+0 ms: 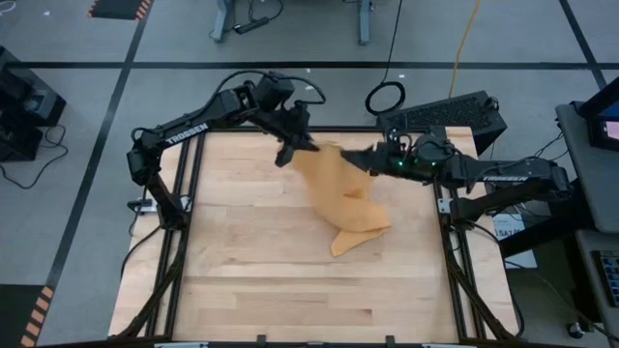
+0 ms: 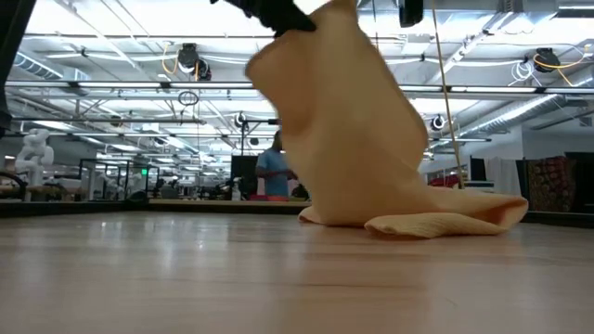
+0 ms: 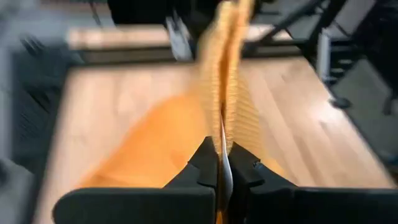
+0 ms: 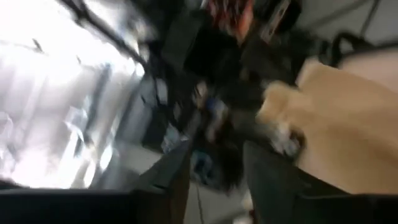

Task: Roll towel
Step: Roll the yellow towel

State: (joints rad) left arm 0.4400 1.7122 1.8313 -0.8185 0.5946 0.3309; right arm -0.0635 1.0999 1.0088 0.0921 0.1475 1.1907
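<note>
The towel is orange-yellow and soft, and part of it rests on the wooden table. From the low camera, its bottom part lies in a floppy fold on the wood, and the rest goes up tall, like a little tent held from the top. From above, the towel sits in the far half of the table, a bit right of the middle, with one pointy corner sticking out toward the near side. The top edge of the cloth is lifted off the wood. The left gripper is up at the far edge of the table, and it holds the high left corner of the towel. In the left wrist view, the two dark fingers are pressed close together with a thin edge of the towel pinched between them, and the cloth hangs away from them toward the table. The right gripper is just beside the towel's high right side, also near the far edge. Its picture is very blurry, so you cannot tell if its fingers are apart or together, or if they hold the cloth. Far behind the table, a person stands in the big room.
</note>
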